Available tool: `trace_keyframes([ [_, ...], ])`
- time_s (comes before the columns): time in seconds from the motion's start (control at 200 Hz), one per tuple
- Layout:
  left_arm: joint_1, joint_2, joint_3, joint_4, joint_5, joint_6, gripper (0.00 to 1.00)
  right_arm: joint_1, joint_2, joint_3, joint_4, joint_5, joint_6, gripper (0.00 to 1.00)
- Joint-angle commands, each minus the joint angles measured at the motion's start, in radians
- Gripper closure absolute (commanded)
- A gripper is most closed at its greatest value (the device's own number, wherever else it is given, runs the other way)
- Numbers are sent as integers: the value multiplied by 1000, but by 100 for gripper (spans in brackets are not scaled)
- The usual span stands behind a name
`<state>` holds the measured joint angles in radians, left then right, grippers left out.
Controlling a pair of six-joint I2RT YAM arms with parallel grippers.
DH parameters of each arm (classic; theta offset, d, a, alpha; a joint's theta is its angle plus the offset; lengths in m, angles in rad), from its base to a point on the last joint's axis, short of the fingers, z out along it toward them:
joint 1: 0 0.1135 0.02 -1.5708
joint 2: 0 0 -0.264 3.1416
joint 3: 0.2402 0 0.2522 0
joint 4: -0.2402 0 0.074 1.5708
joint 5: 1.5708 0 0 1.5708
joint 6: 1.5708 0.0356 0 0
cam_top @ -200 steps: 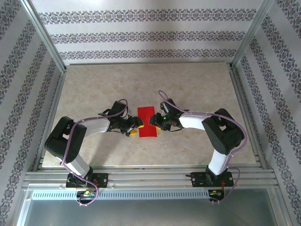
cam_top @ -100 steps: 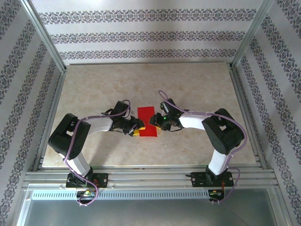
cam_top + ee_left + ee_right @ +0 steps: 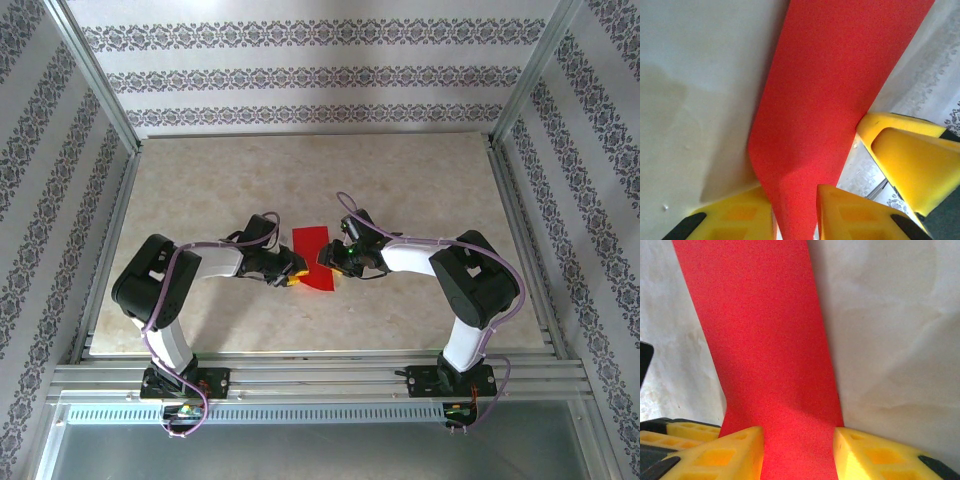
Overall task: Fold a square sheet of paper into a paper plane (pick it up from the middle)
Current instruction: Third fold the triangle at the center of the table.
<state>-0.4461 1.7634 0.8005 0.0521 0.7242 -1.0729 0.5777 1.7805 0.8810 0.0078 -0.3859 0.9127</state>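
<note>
The square sheet of paper [image 3: 312, 256] is bright red and lies mid-table as a long strip, not a plane's dart shape. My left gripper [image 3: 291, 271] is at its near left edge. In the left wrist view the paper [image 3: 830, 100] buckles and narrows into the gap of the left gripper [image 3: 792, 200], touching both yellow fingers. My right gripper [image 3: 326, 262] is at the near right edge. In the right wrist view the paper [image 3: 760, 330] runs flat between and under the spread fingers of the right gripper [image 3: 797, 432].
The beige tabletop [image 3: 420, 190] is ringed by an aluminium frame and patterned walls. The right gripper's yellow fingers [image 3: 905, 160] stand close beside my left gripper. The left gripper's fingers [image 3: 670, 432] show at the lower left of the right wrist view.
My left arm has slid right to the paper's near left edge and its jaws have narrowed onto it. The paper's near end has skewed. The right arm has not moved.
</note>
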Motion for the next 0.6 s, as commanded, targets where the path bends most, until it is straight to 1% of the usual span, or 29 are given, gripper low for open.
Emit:
trace_keyframes([
  [0.0, 18, 0, 27, -36, -18, 40, 75, -12, 23, -20, -52, 34, -20, 56],
  [0.305, 36, -2, 24, -45, -23, 48, 80, -12, 25, -19, -52, 36, -27, 57],
  [0.415, 38, 0, 25, -42, -24, 41, 84, -12, 23, -17, -53, 40, -33, 56],
  [0.52, 38, -8, 21, -27, -21, 11, 88, -14, 3, -22, -31, 41, -50, 52],
  [0.595, 38, -25, 13, -11, -19, -29, 90, -25, -40, -20, -14, 36, -112, 47],
])
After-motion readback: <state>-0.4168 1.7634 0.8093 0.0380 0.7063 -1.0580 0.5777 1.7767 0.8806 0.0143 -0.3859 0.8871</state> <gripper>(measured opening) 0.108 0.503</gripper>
